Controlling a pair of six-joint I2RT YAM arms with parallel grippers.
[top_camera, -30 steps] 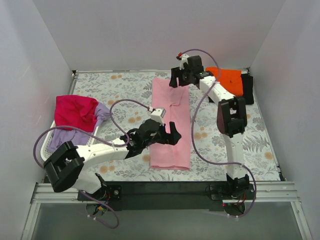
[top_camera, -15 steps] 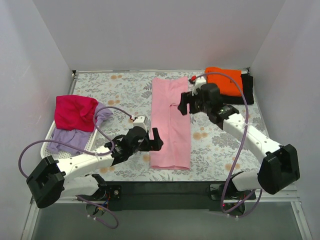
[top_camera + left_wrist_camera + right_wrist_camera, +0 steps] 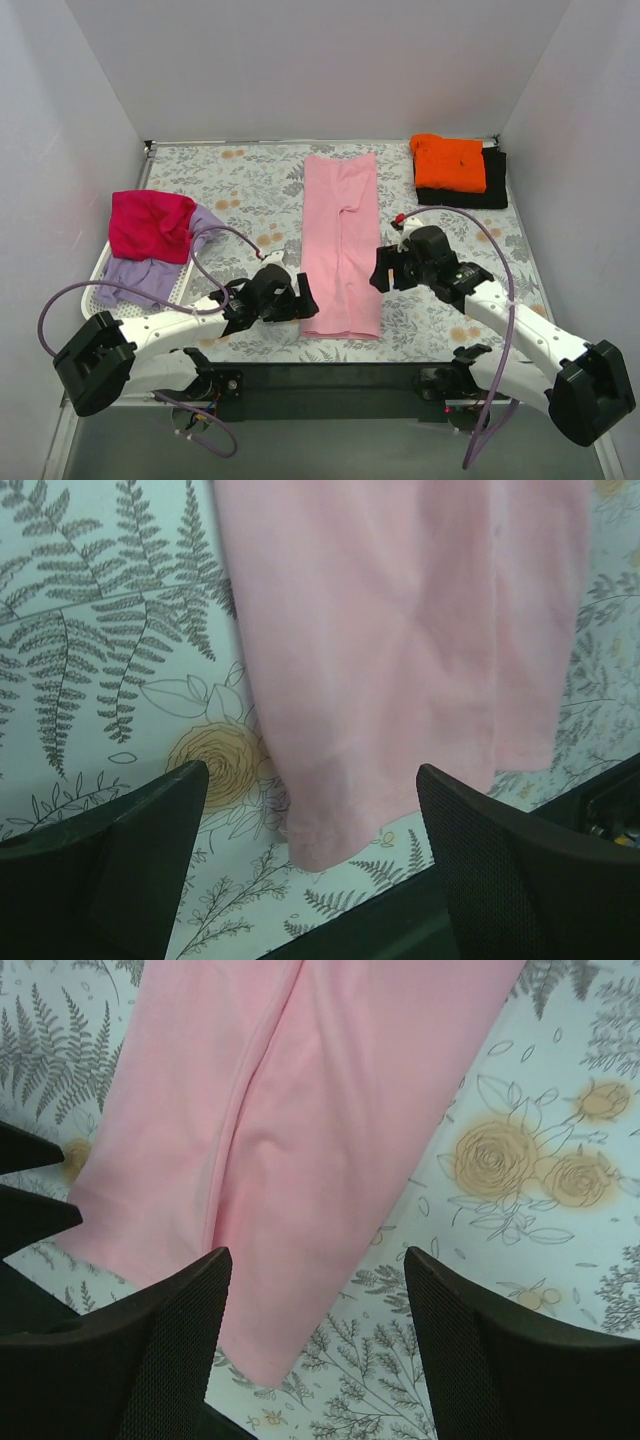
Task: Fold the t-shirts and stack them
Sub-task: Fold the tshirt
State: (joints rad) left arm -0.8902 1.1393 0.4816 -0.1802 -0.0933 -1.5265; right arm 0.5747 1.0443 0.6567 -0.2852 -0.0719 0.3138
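Shirt handled: light pink t-shirt (image 3: 341, 245), folded lengthwise into a long narrow strip, lying flat down the middle of the bench (image 3: 240, 185) from its far edge toward the near edge.
Fold lines: a soft crease runs along the strip's length – plain in the right wrist view.
Left gripper: left gripper (image 3: 300, 298) sits low at the strip's near-left corner; in its wrist view (image 3: 310, 865) the black fingers (image 3: 130, 850) stand spread wide with the hem corner showing between them. Nothing is pinched; whether a finger touches the cloth I cannot tell.
Right gripper: right gripper (image 3: 384, 272) is just beside the strip's right edge, toward the near end; in its wrist view (image 3: 318, 1350) the jaws are likewise spread, framing the near-right corner – no cloth clamped.
Stack: orange t-shirt (image 3: 449, 162), folded, lies on a black t-shirt (image 3: 494, 182) at the far right corner, well apart from the pink strip.
Unfolded shirts: magenta-red t-shirt (image 3: 150, 225) heaped on a lavender t-shirt (image 3: 140, 275), both crumpled.
Container: white laundry basket (image 3: 100, 283) at the left edge holds those two.
Bench cover: pale cloth printed with grey ferns and yellow roses.
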